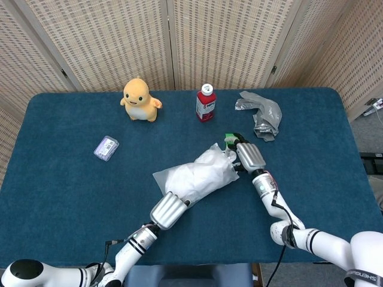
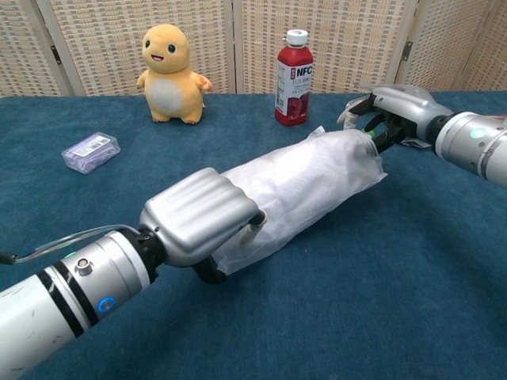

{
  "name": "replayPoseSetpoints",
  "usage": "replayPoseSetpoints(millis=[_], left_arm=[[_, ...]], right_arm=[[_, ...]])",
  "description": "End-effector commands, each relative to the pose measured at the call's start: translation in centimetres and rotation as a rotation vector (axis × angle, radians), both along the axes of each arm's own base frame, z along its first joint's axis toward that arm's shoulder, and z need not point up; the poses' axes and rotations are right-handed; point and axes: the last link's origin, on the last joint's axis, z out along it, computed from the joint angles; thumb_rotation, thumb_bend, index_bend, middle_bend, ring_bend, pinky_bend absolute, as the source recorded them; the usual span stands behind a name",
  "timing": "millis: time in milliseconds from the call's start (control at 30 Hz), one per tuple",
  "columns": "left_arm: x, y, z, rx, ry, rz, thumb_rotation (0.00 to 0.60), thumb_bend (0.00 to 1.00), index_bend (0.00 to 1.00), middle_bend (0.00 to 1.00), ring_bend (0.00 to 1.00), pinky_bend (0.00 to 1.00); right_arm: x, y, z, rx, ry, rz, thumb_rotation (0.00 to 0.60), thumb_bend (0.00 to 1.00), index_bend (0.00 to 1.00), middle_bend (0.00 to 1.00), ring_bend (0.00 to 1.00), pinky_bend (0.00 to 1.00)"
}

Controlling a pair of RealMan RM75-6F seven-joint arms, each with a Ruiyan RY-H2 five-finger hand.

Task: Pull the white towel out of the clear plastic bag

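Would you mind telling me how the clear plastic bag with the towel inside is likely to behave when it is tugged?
The clear plastic bag looks thin and wrinkled, so probably floppy and light. Its glossy film may slip in the left robot hand. The white towel bulges softly inside, so the bundle would likely sag rather than roll.

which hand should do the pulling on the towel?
Probably the right hand: it sits at the far end of the clear plastic bag, apparently the mouth. The left hand grips the near end, anchoring it.

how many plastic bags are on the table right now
2: the clear plastic bag holding the white towel, mid-table between both hands, and a crumpled grey bag at the far right.
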Motion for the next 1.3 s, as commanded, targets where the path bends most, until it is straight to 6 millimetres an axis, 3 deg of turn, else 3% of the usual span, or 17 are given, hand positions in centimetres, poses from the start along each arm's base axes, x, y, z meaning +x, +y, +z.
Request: replayPoseSetpoints(millis=[33,433,933,1300], left_arm=[[0.04,0.02,-0.05,0.001,0.003,-0.002,0.6,0.0,0.54,0.93,0.78,0.81],[-0.33,0.13,0.07,0.007,0.007,0.006,0.6,0.01,0.57,0.93,0.78,0.81],[-0.53,0.25,0.13,0.004,-0.029,-0.007,0.6,0.23,0.58,0.91,0.77,0.81],[-0.69,0.24,-0.01,-0.001,-0.028,-0.015,0.6,0.32,0.58,0.88,0.76,0.81]], right_arm=[[0.01,0.0,0.0,0.0,-0.001,0.0,0.6,0.66,0.78,0.22,0.04,0.21],[-0.09,0.05,-0.15,0.005,-0.003,-0.004,0.6,0.66,0.78,0.22,0.04,0.21],[-0.11,0.04,-0.24,0.008,-0.004,-0.004,0.6,0.66,0.78,0.22,0.04,0.21],[-0.14,0.08,-0.36,0.012,-0.005,-0.006,0.6,0.66,0.78,0.22,0.04,0.21]])
